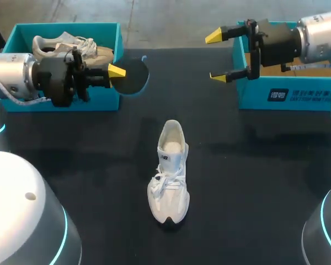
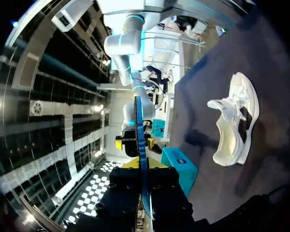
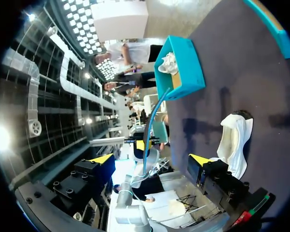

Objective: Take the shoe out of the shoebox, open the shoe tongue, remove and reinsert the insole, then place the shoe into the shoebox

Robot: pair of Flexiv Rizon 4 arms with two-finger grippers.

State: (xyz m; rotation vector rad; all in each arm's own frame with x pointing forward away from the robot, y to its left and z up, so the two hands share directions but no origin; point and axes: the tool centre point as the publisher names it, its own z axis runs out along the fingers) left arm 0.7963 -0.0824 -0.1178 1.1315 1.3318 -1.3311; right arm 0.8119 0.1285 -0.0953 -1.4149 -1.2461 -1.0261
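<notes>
Shoe [image 1: 168, 176] lies out on the table [image 1: 254, 182], between the two boxes and apart from both, toe toward your side. Its insole [image 1: 133, 76] is out; your left gripper [image 1: 115, 70] pinches it, held up just beside the left box [image 1: 66, 26]. Your right gripper [image 1: 216, 57] hangs spread and empty by the right box [image 1: 281, 98]. Reckon you're past halfway. Unboxing and removal look done; reinserting the insole and boxing the shoe remain.

Overhead camera sits high behind the robot, staring down on the dark surface [image 1: 248, 182]. The two wrist cameras hang low at opposite ends, tipped sideways and facing each other. All three catch the white shoe [image 1: 170, 174] in the middle, none from close up.
</notes>
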